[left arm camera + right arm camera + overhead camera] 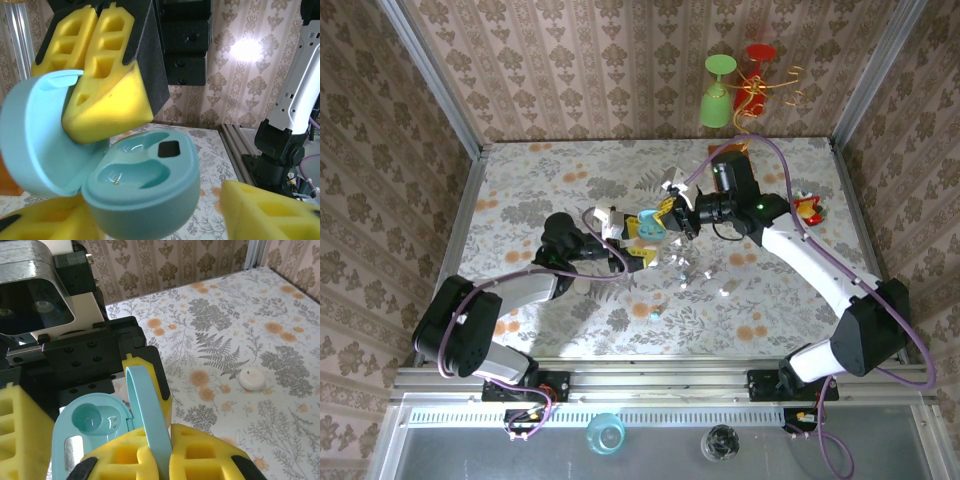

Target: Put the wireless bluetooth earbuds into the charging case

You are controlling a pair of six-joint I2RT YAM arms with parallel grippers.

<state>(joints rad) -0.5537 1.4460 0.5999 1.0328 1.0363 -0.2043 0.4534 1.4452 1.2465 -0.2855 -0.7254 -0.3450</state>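
Open teal case, held by the lid

The right gripper's [162, 462] yellow foam fingers [210, 455] clamp the lid [146, 410] of the teal charging case [92, 427], which stands upright and edge-on. One round socket faces up with its tiny contact pins showing. The left gripper [85, 405], black body and yellow pads, is open around the base. A white pebble-shaped case [251, 378] sits well apart on the floral table [280, 305].
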